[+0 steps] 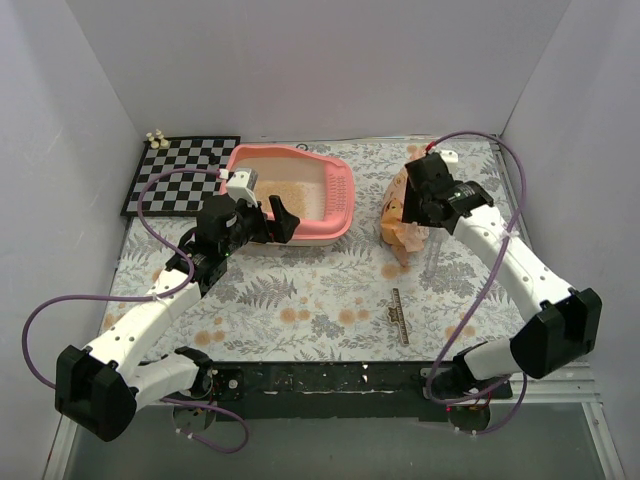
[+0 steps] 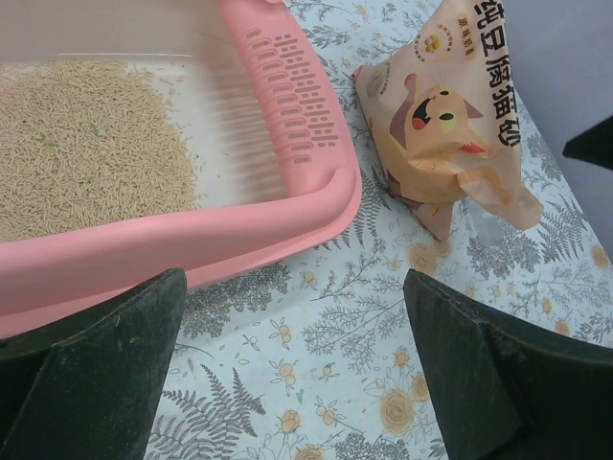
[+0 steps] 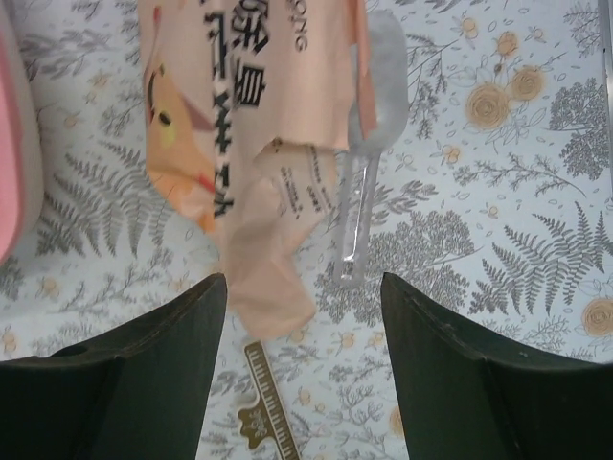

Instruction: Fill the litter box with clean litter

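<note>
The pink litter box (image 1: 338, 196) stands at the back, left of centre, with its slotted grille (image 2: 287, 96) at the right end. Clean litter (image 2: 86, 144), pale beige granules, covers part of its floor (image 1: 290, 192). My left gripper (image 1: 283, 222) hovers open just in front of the box's near rim (image 2: 192, 240), nothing between its fingers (image 2: 294, 287). My right gripper (image 1: 412, 212) is open above the crinkled orange-tan bag (image 1: 398, 228), which lies on the table. In the right wrist view the bag's end (image 3: 259, 278) sits below the open gripper (image 3: 304, 287), not gripped.
A translucent scoop (image 3: 369, 125) lies on the floral cloth right of the bag. A thin ruler-like strip (image 1: 399, 315) lies nearer the front. A checkerboard (image 1: 180, 175) with small pale pieces (image 1: 155, 137) sits at the back left. White walls close in three sides.
</note>
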